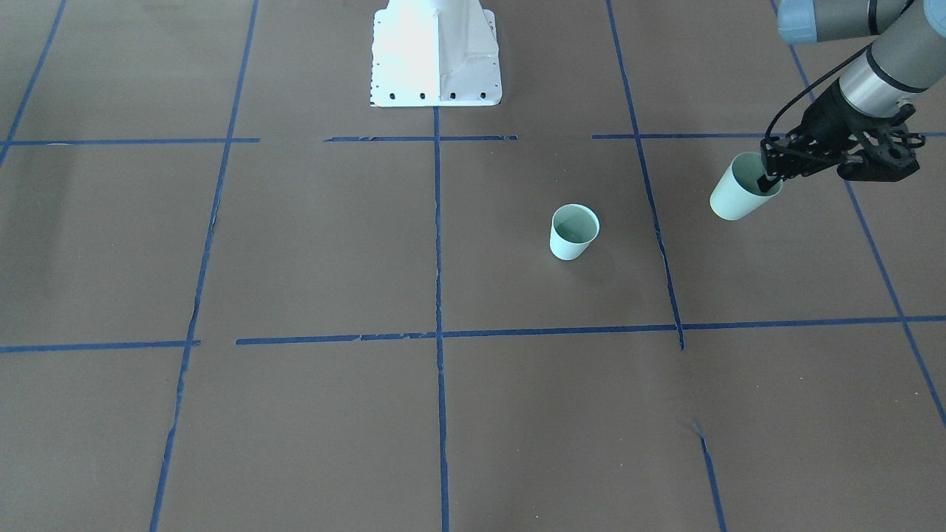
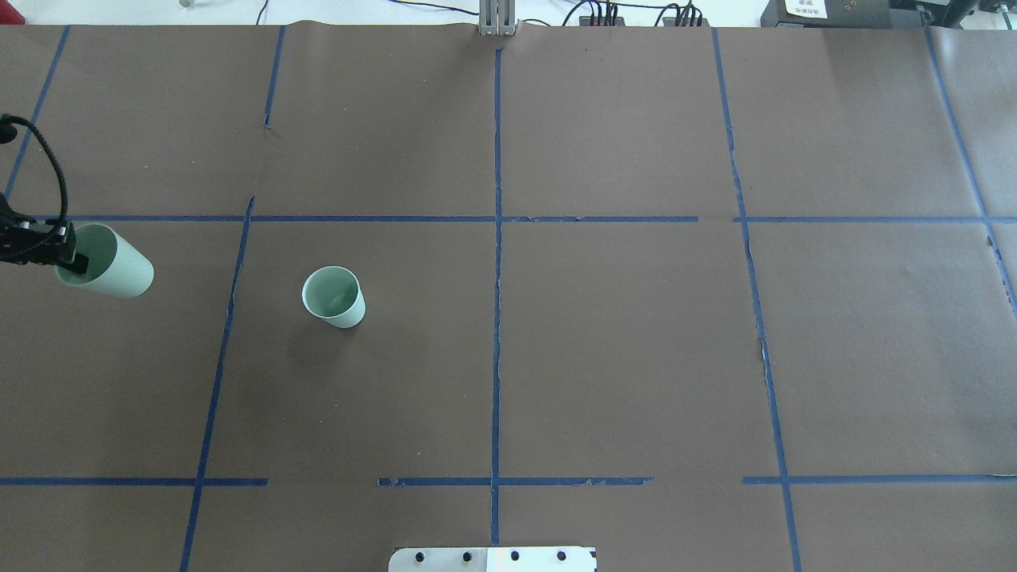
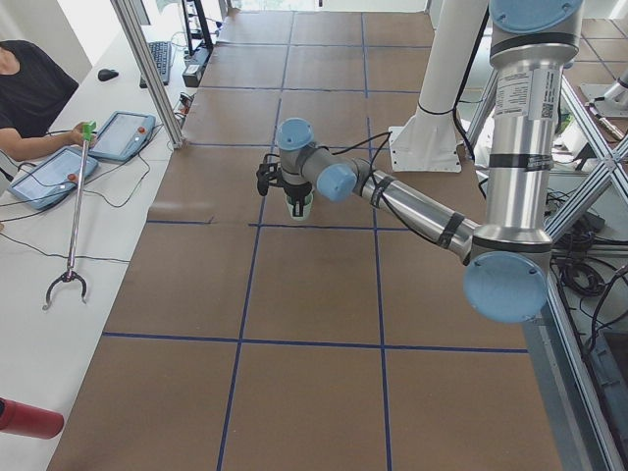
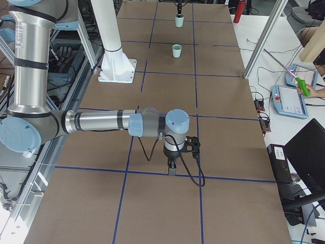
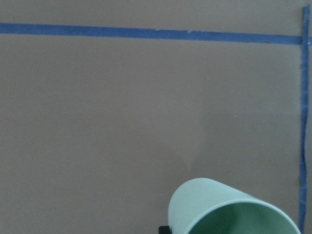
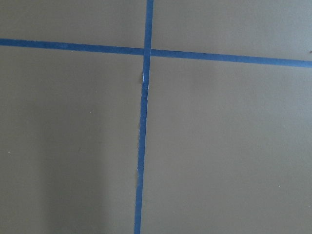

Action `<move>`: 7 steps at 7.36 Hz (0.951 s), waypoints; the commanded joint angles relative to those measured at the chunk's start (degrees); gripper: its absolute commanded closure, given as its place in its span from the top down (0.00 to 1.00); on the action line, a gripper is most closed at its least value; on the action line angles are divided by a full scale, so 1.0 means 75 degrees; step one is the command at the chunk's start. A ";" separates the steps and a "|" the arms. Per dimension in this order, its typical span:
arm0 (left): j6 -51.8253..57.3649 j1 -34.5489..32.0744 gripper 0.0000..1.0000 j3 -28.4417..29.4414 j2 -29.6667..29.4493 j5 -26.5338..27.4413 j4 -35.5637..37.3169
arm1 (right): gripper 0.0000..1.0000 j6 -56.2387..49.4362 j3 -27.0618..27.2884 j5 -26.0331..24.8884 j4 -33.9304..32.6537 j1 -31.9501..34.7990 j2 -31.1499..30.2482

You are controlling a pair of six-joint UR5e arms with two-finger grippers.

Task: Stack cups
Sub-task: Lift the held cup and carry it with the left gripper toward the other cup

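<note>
One pale mint cup stands upright on the brown table; it also shows in the overhead view and the exterior right view. My left gripper is shut on the rim of the second cup, one finger inside and one outside. It holds that cup upright above the table, off to the robot's left of the standing cup. The held cup also shows in the overhead view and the left wrist view. My right gripper points down over a tape line, far from both cups. I cannot tell whether it is open or shut.
The white robot base stands at the table's robot-side edge. Blue tape lines divide the brown table surface. An operator's side table holds tablets and a grabber tool. A red bottle lies nearby.
</note>
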 commanded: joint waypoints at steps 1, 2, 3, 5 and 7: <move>-0.1537 0.0600 0.00 -0.0019 -0.1304 0.0019 0.0902 | 1.00 -0.0002 -0.0002 0.0000 0.0000 0.0000 0.0000; -0.2150 0.1151 0.00 0.0260 -0.1784 0.0054 0.0879 | 1.00 -0.0002 -0.0002 0.0000 0.0000 0.0000 0.0000; -0.2702 0.1620 0.00 0.0681 -0.2241 0.0066 0.0646 | 1.00 -0.0002 -0.0002 0.0000 0.0000 0.0000 0.0000; -0.3397 0.2092 0.00 0.0895 -0.2281 0.0182 -0.0010 | 1.00 -0.0002 -0.0002 0.0000 0.0000 0.0000 0.0000; -0.3364 0.2199 0.00 0.1175 -0.2339 0.0324 -0.0233 | 1.00 -0.0002 0.0010 0.0000 0.0011 0.0000 0.0000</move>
